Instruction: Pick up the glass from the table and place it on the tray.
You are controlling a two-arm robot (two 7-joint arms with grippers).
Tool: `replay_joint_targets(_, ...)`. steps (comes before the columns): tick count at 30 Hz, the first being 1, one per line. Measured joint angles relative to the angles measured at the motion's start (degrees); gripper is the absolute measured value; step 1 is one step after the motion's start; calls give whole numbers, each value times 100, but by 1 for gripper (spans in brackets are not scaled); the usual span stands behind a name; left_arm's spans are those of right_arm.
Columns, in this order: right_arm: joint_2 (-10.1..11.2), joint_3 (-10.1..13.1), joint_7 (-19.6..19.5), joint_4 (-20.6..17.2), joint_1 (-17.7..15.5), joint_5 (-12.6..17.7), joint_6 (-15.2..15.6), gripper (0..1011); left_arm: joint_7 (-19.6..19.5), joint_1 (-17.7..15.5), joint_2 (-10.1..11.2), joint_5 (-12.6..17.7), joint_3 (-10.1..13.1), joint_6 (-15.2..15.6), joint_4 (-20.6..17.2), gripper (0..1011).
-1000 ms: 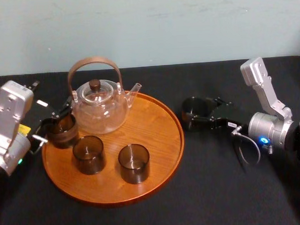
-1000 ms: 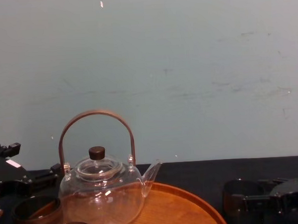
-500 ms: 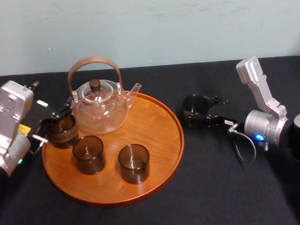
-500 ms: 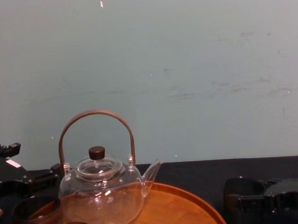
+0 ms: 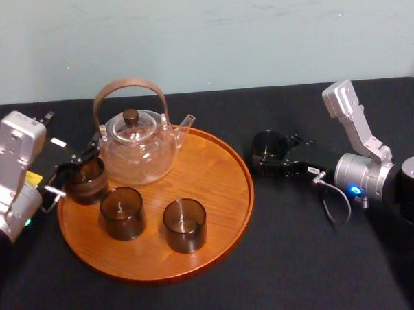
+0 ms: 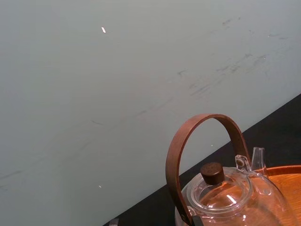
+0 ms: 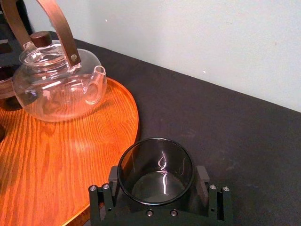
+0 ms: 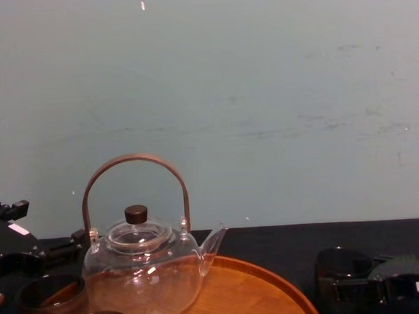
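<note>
Logged right gripper (image 7: 157,188) open around small smoky-brown cylindrical glass tumbler (image 5: 269,145), low at flat matte black table (image 5: 301,254) just beside large round orange-brown wooden tray (image 5: 215,175); could have clipped raised rim if carried low, tipping tumbler; left gripper (image 5: 83,175) at tray's left edge.

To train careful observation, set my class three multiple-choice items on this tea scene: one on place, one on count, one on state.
1. Where is the glass that the right pincer is open around? A off the tray, to its right; B at its middle; C on its left rim.
2. How many such glasses in all? A two; B four; C six.
3. The lid of the teapot is: A on; B beside it; C missing.
Key: A, it is outside the rim; B, three other glasses stand leftward, one at the left pincer; A, it caps the teapot.
</note>
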Motion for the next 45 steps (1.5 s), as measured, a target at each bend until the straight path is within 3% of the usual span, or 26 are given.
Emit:
replay_joint_targets(11,6,5,-5,-18,-6,10,1,993,0,0,0,0,0,0,0,1001)
replay_joint_targets(16,8,8,-8,-23,-9,14,2,913,0,0,0,0,0,0,0,1001)
replay_joint_targets(45,11,11,-13,-32,-13,20,10,908,0,0,0,0,0,0,0,1001)
